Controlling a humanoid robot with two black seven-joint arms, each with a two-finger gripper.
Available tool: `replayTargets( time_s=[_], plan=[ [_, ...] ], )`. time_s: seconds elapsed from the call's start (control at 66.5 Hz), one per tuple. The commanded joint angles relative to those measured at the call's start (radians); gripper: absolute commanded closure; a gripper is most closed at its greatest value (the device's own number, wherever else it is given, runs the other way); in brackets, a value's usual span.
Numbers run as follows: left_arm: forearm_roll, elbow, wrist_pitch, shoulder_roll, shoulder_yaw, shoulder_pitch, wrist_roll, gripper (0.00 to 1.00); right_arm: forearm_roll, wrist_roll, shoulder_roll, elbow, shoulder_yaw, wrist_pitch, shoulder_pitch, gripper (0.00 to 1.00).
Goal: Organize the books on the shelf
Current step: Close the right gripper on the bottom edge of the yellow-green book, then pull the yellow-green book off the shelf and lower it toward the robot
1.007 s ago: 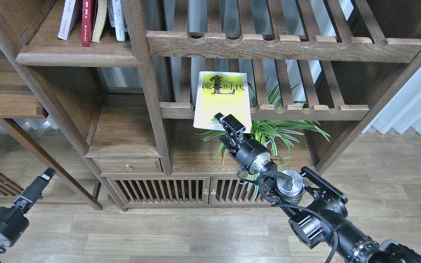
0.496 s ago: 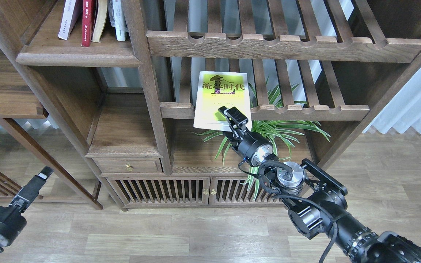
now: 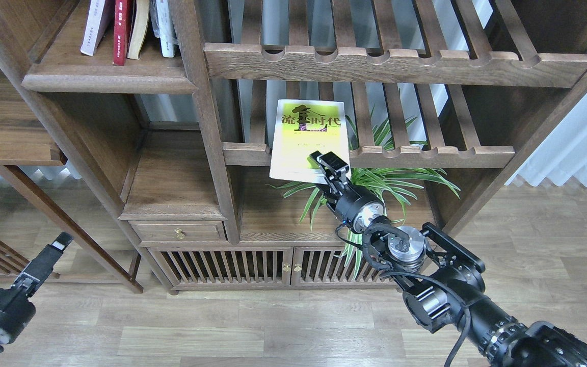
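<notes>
- Yellow-green book (image 3: 308,133) flat, cover up, on the lower slatted rack (image 3: 426,155); near edge hanging past the rack's front rail, above the plant (image 3: 385,186)
- Right claw (image 3: 328,164) at the book's near right corner, one finger over the cover; looks clamped on that corner, lower finger hidden under the book
- Rest of the book up and left of the claw, title end farthest from it
- Left claw (image 3: 54,250) low at bottom left, over the floor (image 3: 222,326), well apart from any book; seen dark and end-on, fingers not separable, so opening cannot be told
- Other books (image 3: 120,30) upright on the solid shelf (image 3: 110,79) at top left; dark red one among them, leaning slightly
- Small drawer (image 3: 179,232) and slatted cabinet doors (image 3: 252,266) below
</notes>
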Motion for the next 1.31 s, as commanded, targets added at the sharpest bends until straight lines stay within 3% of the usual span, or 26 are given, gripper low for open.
replayTargets(
  time_s=[0.0,0.12,0.496,0.646,0.977,1.292],
  plan=[
    [0.000,0.004,0.000,0.000,-0.009,0.001,0.000,0.02,0.002,0.039,0.000,-0.010,0.000,0.011,0.003,0.47],
    [0.000,0.004,0.000,-0.002,-0.011,0.001,0.000,0.02,0.002,0.046,0.000,-0.018,0.000,0.017,0.001,0.61],
    [0.000,0.023,0.000,0.000,-0.029,0.001,-0.002,0.02,0.011,0.043,0.000,-0.002,-0.002,0.070,-0.002,0.77],
    [0.000,0.043,0.000,0.000,-0.031,0.002,-0.002,0.02,0.012,0.043,0.000,0.061,0.000,0.073,-0.017,0.78],
    [-0.003,0.084,0.000,-0.014,-0.032,-0.001,-0.002,0.02,0.012,0.042,0.000,0.378,0.075,0.070,-0.216,0.80],
    [-0.003,0.087,0.000,-0.014,-0.032,-0.001,-0.002,0.02,0.009,0.036,0.000,0.570,0.112,0.081,-0.390,0.86]
  ],
)
